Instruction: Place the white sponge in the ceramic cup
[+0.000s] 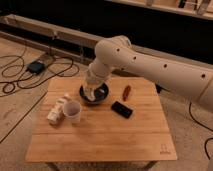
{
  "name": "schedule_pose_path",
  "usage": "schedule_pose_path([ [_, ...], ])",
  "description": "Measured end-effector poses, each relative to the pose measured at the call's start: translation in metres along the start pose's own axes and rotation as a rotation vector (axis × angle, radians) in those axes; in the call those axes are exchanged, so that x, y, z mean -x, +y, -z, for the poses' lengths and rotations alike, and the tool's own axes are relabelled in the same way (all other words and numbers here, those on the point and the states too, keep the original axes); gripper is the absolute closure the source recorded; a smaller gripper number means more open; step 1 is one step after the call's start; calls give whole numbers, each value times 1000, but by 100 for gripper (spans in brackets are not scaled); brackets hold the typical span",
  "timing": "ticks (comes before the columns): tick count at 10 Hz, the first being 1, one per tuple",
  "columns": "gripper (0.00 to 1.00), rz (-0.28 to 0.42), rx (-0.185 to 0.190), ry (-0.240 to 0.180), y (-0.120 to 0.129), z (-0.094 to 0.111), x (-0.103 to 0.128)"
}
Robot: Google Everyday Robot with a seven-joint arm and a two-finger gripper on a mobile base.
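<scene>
My gripper point(90, 93) hangs at the end of the white arm, which reaches in from the right. It is high above the table, seen over the left part of the dark glossy bowl point(101, 93). It is shut on a small white block, the white sponge point(90, 96), which shows at its tip. The ceramic cup point(72, 110) stands upright on the wooden table point(100, 137), to the front left of the bowl and a short way from the gripper. I cannot see what is inside the cup.
A longer cream-white lumpy object point(55, 112) lies left of the cup, touching it. A flat black rectangle point(121, 109) lies right of the bowl, with a small reddish-brown object point(127, 92) behind it. Cables and a black box point(36, 66) lie on the floor to the left.
</scene>
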Motion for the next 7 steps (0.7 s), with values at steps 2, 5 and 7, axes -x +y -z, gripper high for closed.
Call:
schedule_pose_path([
  [2, 100, 16, -55, -19, -11, -10, 2],
  [5, 100, 34, -106, -42, -13, -29, 4],
  [7, 100, 61, -142, -51, -21, -37, 2],
])
